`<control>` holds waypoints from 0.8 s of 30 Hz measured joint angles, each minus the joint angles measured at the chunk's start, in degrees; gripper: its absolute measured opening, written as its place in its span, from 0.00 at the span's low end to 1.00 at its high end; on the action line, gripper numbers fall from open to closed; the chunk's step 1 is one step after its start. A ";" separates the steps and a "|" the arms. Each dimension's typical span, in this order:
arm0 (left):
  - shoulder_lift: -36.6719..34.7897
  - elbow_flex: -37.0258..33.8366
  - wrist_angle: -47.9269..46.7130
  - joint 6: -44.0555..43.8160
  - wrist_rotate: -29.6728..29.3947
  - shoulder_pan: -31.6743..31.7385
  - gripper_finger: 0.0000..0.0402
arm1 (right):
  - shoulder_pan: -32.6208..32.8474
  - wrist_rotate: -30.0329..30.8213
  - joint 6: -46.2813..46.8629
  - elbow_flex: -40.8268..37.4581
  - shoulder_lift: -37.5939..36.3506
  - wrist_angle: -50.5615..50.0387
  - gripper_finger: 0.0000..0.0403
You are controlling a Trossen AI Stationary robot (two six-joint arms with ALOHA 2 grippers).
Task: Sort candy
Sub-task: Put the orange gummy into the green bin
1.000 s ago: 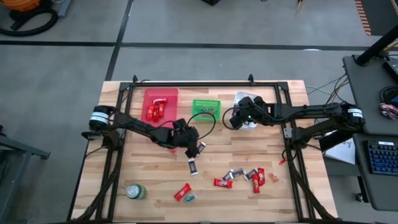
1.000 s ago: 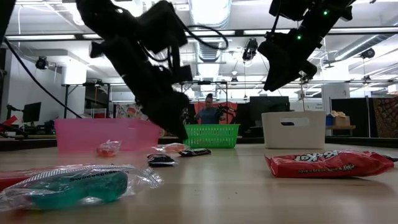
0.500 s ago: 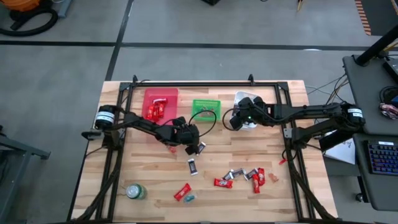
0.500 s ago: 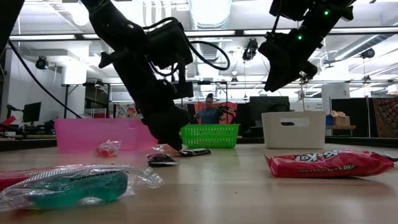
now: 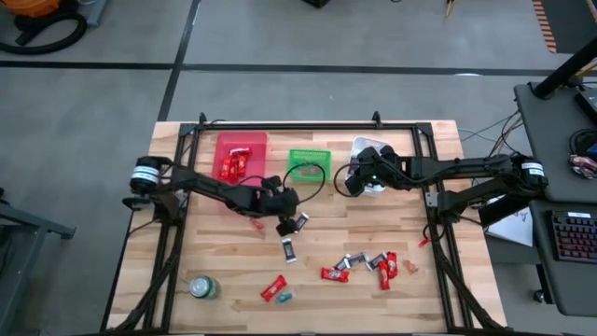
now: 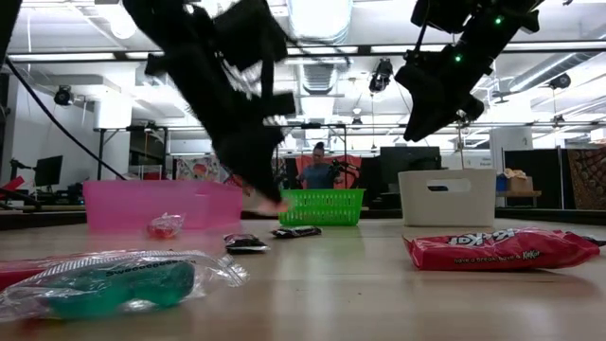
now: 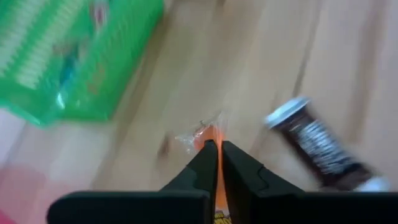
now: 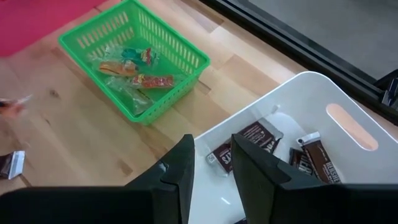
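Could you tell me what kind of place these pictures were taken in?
It looks like a robotics lab or workshop. A wooden worktable with a black frame stands on a bare grey floor, a desk with a keyboard sits beside it, and the low view shows an open hall with exposed ceiling lights, monitors and a person behind.

A green can (image 5: 202, 287) stands near the wooden table's (image 5: 215, 252) front-left corner.
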 joint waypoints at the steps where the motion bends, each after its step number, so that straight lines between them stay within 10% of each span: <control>1: -1.35 0.08 0.09 1.24 0.71 0.04 0.00 | 0.00 -0.01 0.00 -0.03 0.00 0.00 0.24; 10: -10.97 0.86 6.97 17.86 1.27 3.58 0.00 | 0.00 -0.01 -0.13 -0.13 0.00 0.26 0.21; 24: -4.32 0.88 19.33 20.70 1.15 15.21 0.02 | 2.24 -0.02 0.14 -0.15 0.00 1.39 0.24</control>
